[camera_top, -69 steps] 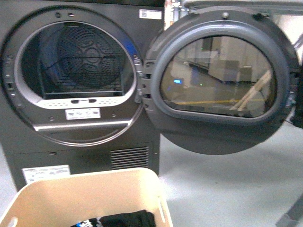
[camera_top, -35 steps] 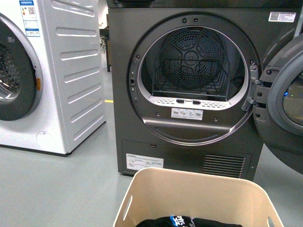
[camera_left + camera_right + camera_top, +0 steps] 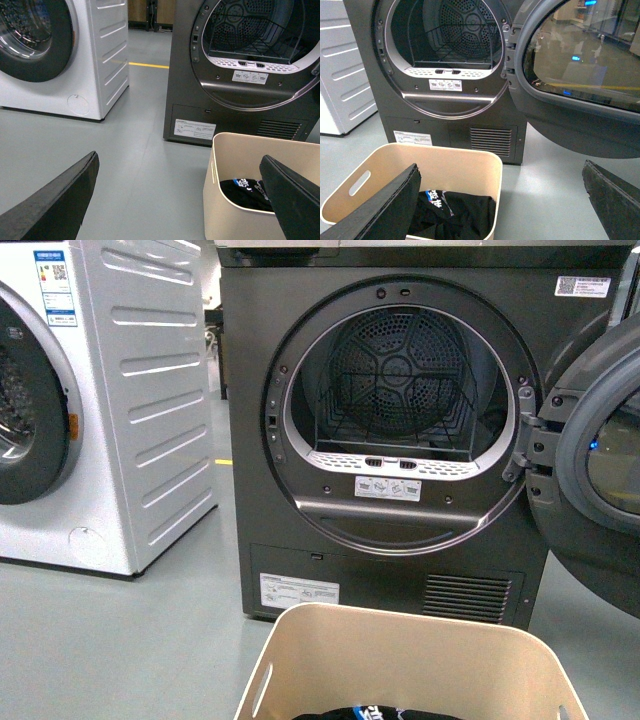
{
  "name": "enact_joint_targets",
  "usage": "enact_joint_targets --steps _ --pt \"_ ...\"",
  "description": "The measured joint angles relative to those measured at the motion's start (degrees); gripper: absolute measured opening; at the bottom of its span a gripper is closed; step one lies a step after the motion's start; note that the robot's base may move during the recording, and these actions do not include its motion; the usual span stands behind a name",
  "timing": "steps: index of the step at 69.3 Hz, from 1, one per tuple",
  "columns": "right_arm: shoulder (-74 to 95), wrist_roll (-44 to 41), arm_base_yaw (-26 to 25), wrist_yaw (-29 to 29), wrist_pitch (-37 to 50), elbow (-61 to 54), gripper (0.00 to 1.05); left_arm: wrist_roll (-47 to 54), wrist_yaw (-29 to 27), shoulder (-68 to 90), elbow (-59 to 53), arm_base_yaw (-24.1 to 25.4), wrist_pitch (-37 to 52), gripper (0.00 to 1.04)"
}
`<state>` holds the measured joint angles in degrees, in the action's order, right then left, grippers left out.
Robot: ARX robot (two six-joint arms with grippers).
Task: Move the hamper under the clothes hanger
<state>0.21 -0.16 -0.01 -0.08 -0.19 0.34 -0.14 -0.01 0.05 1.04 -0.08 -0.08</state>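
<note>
Front view: grey floor [image 3: 120, 640] runs thru the whole room, smooth & matte w/ a soft sheen. The hamper [image 3: 410, 660] stands on it at the near edge of the shot, just in front of a dark grey dryer [image 3: 290, 490] w/ a strip of floor btwn them. It's a beige tub w/ rounded corners and a slot handle cut into each side wall near the rim. A black garment [image 3: 455, 215] w/ white/blue print lies in its bottom.

The dryer door [image 3: 600, 470] is swung open to the right, and its glass reflects room lights. The drum [image 3: 400, 370] is perforated metal w/ a wire rack inside. The lower panel carries a white label [image 3: 298, 592] & a vent grille [image 3: 470, 597]. A white washer [image 3: 140, 410] stands left of the dryer w/ a gap btwn them. A yellow line [image 3: 147, 65] crosses the floor far back in that gap.

Left wrist view: left claw [image 3: 178, 157] is spread wide w/ nothing in it. One finger shows in front of the hamper's inside, the other over bare floor. Can't tell if either touches the rim.

Right wrist view: right claw [image 3: 500, 166] is likewise spread wide & holding nothing. One finger shows over the hamper's inside, the other over floor below the open door. Contact w/ the tub can't be told.
</note>
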Motion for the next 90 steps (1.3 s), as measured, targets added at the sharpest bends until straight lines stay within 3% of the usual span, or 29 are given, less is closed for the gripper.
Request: enact_joint_targets --steps 27,32,33,38,46,53,66,90 --pt "0.0 0.0 0.0 0.0 0.0 0.0 0.97 -0.02 -0.31 0.09 0.02 -0.07 -0.09 0.98" --pt "4.92 3.85 1.01 1.97 -5.6 2.67 0.97 -8.92 -15.41 10.8 4.31 -5.09 -8.0 0.98" --pt "6.88 4.31 1.42 2.43 -5.35 3.1 0.97 -10.49 -15.54 13.4 4.85 -5.22 -7.3 0.98" --pt "15.56 5.51 2.51 2.4 -0.35 4.94 0.97 -13.2 -14.64 24.17 7.43 -4.57 -1.46 0.98" --pt "37.51 7.3 0.79 -0.2 12.22 12.76 0.97 -13.84 -7.15 47.1 16.02 -1.03 11.23 0.98" --pt "55.54 8.76 0.44 -0.55 16.33 20.46 0.97 -13.29 -4.59 64.57 23.34 -0.81 14.27 0.98" --pt "77.18 6.27 3.21 1.05 16.0 31.69 0.97 -9.42 -2.58 85.81 32.92 -0.68 14.58 0.98" --pt "97.09 2.56 6.01 4.79 14.47 41.66 0.97 -3.69 -2.47 106.03 48.59 -0.94 12.24 0.98"
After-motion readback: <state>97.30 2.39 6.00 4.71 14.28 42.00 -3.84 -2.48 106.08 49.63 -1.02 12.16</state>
